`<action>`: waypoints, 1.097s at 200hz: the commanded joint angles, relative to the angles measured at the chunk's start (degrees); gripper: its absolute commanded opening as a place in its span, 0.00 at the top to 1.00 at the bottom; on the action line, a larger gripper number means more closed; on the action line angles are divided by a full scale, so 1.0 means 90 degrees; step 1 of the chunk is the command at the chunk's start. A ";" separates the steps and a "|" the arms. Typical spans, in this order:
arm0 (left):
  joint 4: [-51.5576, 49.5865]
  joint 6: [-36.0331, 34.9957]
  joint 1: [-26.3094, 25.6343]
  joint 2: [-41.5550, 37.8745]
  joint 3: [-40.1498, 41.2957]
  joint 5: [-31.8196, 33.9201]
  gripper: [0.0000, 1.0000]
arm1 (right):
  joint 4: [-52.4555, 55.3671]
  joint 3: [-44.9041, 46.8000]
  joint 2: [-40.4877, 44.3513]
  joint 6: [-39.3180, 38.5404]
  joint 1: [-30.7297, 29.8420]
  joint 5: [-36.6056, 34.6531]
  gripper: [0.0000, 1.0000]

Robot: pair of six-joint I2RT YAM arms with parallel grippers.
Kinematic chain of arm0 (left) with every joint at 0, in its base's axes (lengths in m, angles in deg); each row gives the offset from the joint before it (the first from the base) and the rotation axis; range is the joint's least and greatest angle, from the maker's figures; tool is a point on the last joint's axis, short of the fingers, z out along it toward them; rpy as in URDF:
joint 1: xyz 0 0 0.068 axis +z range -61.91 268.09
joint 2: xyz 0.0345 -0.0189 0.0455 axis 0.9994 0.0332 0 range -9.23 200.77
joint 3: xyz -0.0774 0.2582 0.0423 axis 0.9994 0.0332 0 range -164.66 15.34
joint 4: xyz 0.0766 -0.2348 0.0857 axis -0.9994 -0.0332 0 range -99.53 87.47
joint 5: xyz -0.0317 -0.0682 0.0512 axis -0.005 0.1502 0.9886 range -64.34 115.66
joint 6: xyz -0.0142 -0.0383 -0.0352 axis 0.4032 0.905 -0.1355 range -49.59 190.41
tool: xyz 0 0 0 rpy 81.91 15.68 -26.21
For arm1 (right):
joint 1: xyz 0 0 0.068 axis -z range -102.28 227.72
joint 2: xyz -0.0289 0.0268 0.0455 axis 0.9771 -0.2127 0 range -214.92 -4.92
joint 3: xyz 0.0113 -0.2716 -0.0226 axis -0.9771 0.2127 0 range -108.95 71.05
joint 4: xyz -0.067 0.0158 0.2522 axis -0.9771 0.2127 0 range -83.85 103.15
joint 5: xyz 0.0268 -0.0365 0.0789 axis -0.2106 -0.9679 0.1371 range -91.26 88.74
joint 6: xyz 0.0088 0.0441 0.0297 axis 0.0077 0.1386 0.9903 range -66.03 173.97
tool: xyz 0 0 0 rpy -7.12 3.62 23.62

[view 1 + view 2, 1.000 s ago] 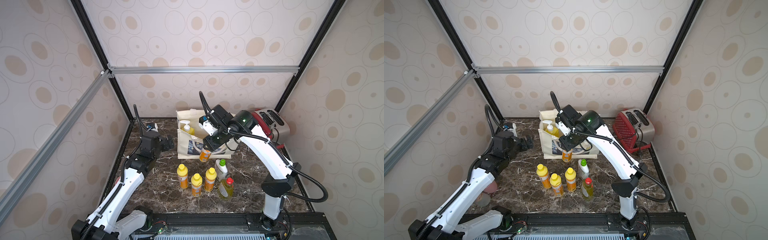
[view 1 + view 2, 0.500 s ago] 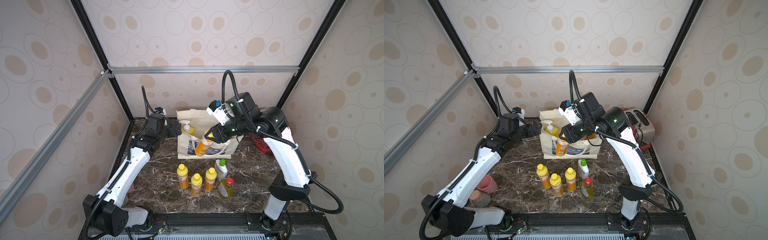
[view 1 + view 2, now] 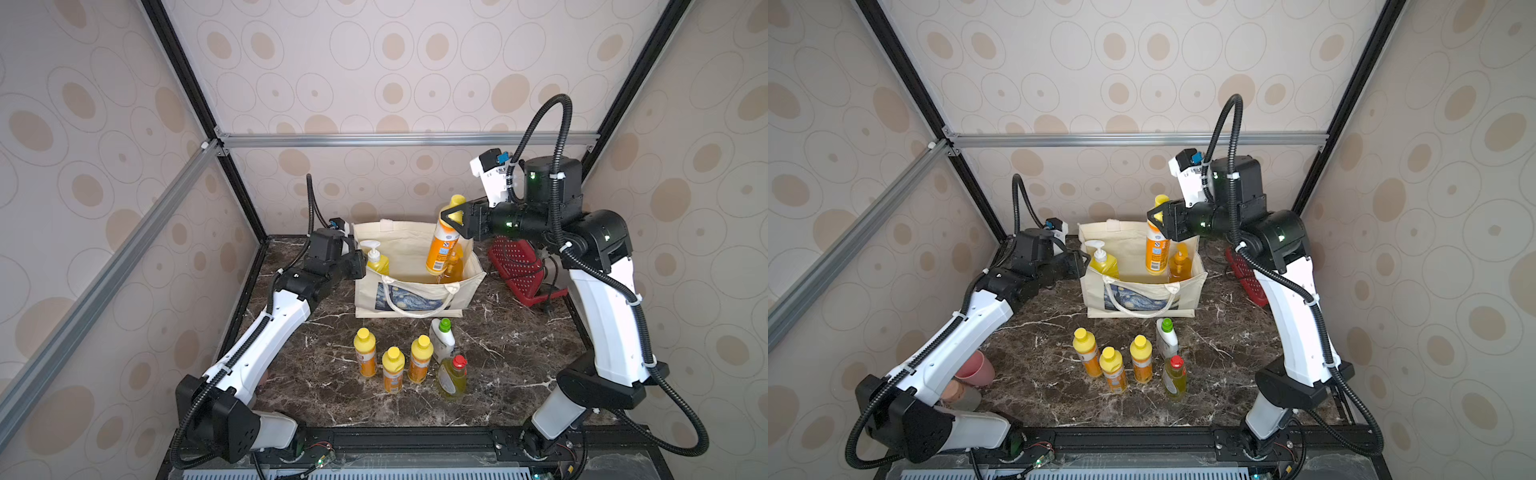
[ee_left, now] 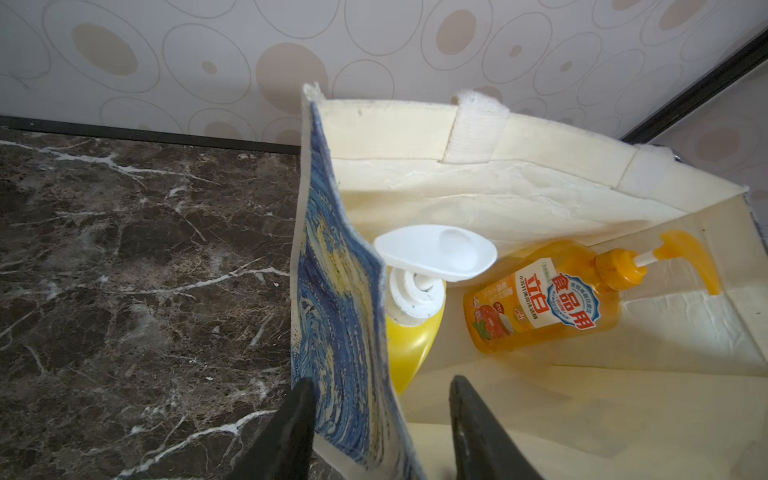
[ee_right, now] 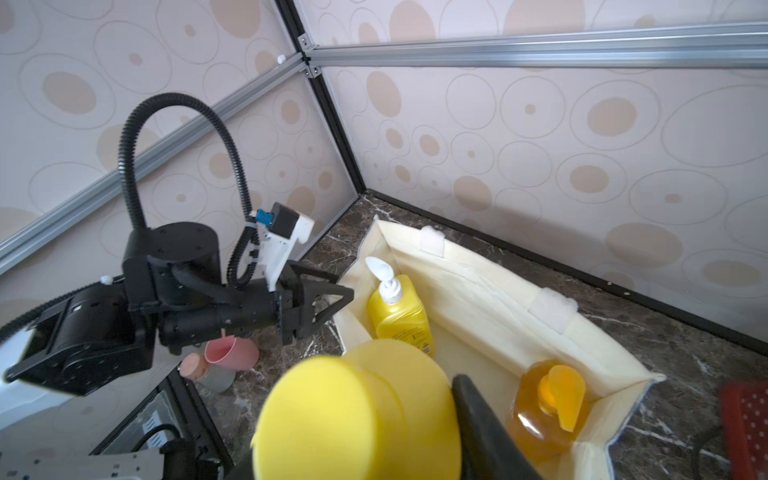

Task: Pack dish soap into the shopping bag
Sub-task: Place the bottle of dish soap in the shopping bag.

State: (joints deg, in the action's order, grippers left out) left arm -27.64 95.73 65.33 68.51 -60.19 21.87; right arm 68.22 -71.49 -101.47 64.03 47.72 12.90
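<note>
So the small orange bottle [image 3: 441,249] hangs upright over the right end of the shopping bag [image 3: 415,305], and the right gripper [image 3: 454,216] is clamped on it just under the yellow cap. Already inside the bag are a yellow pump bottle [image 3: 376,261] at the left end and an amber pump bottle [image 3: 1179,266] at the right. The left gripper [image 4: 382,384] is at the bag's left wall, jaws partway apart with the wall between them, not pinched. The bag's at the far middle of the marble table [image 3: 519,353]. Nearer stand three more small orange bottles [image 3: 392,370], a white green-capped bottle [image 3: 442,338] and a yellow-green red-capped bottle [image 3: 452,374].

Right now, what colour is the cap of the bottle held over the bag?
Yellow cap, on an orange bottle; clearest in the right wrist view.
</note>
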 commanded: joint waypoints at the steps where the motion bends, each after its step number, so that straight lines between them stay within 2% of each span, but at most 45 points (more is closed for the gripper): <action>1: -0.0210 -0.0205 -0.0077 -0.0207 0.0128 -0.0186 0.56 | -0.0882 -0.0147 -0.0168 -0.0236 0.0125 -0.0365 0.87; 35: -0.0131 -0.0240 -0.0098 -0.0392 0.0303 -0.0291 0.66 | -0.1193 0.0405 -0.0403 -0.0477 0.0164 -0.0614 0.87; 121: -0.0323 -0.0337 -0.0100 -0.0637 0.0347 -0.0348 0.82 | -0.2797 0.2153 -0.0640 -0.0696 0.0169 -0.0876 0.89; 219: -0.0515 -0.0435 -0.0103 -0.0659 0.0253 -0.0238 0.89 | -0.4306 0.4125 -0.0483 -0.0546 0.0235 -0.1348 0.91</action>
State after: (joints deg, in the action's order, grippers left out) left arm -29.80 93.41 64.65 63.94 -56.97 18.75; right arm 38.95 -36.06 -108.11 59.70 48.93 4.00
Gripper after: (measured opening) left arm 0.124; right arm 0.485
